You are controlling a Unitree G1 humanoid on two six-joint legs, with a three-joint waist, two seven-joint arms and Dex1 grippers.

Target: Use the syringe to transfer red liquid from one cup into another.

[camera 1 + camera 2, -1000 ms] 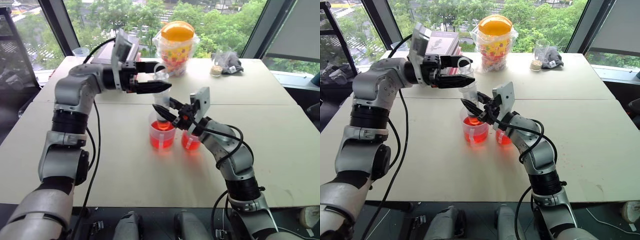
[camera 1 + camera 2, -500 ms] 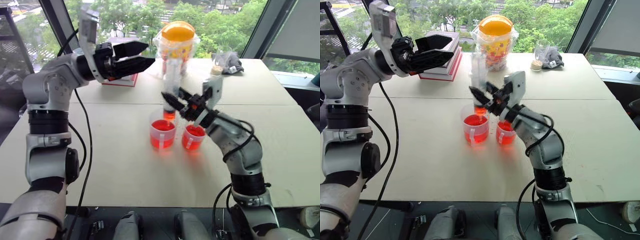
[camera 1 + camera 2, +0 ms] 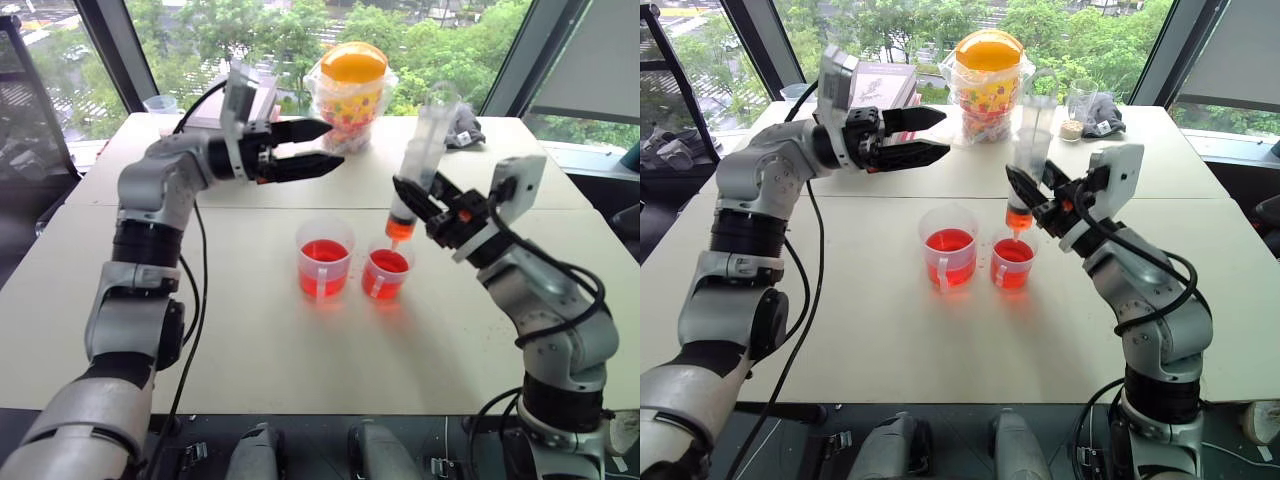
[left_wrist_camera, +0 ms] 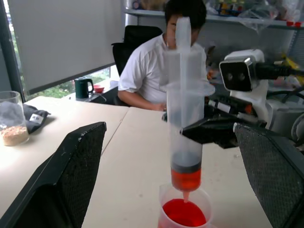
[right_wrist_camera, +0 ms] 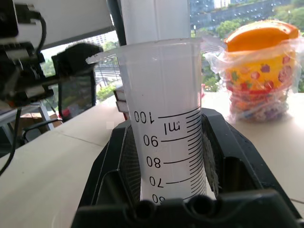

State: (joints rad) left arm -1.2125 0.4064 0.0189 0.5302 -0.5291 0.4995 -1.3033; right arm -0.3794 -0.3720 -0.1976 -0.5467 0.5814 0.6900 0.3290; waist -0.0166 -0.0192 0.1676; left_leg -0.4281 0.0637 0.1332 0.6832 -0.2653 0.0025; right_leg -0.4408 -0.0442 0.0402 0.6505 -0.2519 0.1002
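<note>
Syringe poised over the smaller cup, plunger not yet pushed

My right gripper [image 3: 1032,196] is clamped on the barrel of the syringe [image 3: 1028,165], holding it nearly upright with its orange-red tip just above the shorter cup [image 3: 1011,262]; the taller cup [image 3: 948,245] stands just beside that, at its 9 o'clock. A little red liquid [image 4: 185,179] sits low in the barrel. My left gripper [image 3: 322,147] hangs with its fingers spread wide and empty, at about 10 o'clock from the cups. I judge the clear plastic barrel light, rigid and slick, so my grip stays mid-barrel; the white plunger top at 12 o'clock is where my left should press, gently, since both cups look thin and easily tipped.
</note>
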